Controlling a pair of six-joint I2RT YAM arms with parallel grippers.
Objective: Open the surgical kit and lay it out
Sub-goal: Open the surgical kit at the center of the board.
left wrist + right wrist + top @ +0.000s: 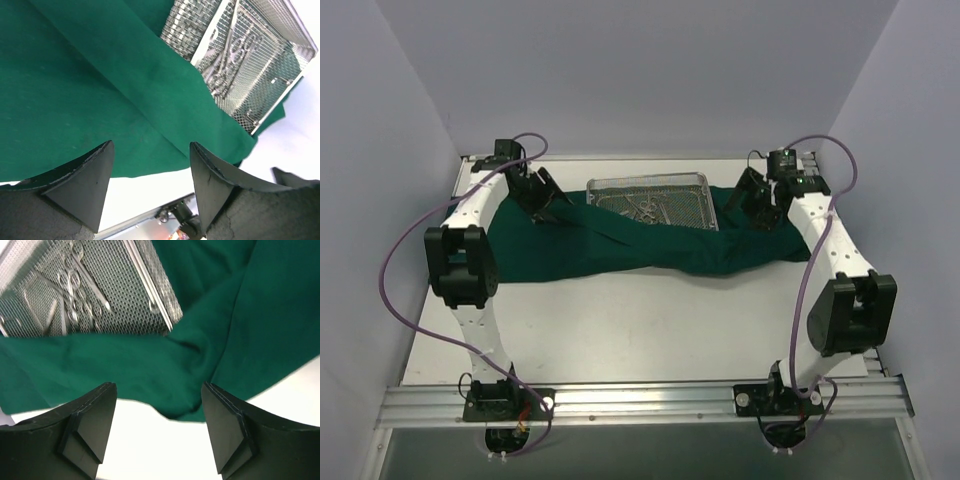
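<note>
Table (620, 330): a pale, flat surface with the whole kit lying toward its far side.

Cloth (620, 245): a dark green wrap spread in a long, rumpled band from left to right. It is folded back on itself along the near side. Its far edge runs under and against the tray, and one fold lies over the tray's near wall.

Tray (692, 206): a rectangular silver wire-mesh basket at the far centre of the table. It sits on the cloth with its top uncovered.

Left gripper (151, 150): it is over the left end of the cloth, just left of the tray. Its fingers are spread wide and nothing is between them. Whether it touches the fabric cannot be told.

Right gripper (159, 390): it is over the bunched right end of the cloth, near the tray's right corner. Its jaws are parted wide and it has hold of nothing.

Instruments (642, 210): several slim steel scissor-handled tools lie loosely together on the tray's mesh floor.
</note>
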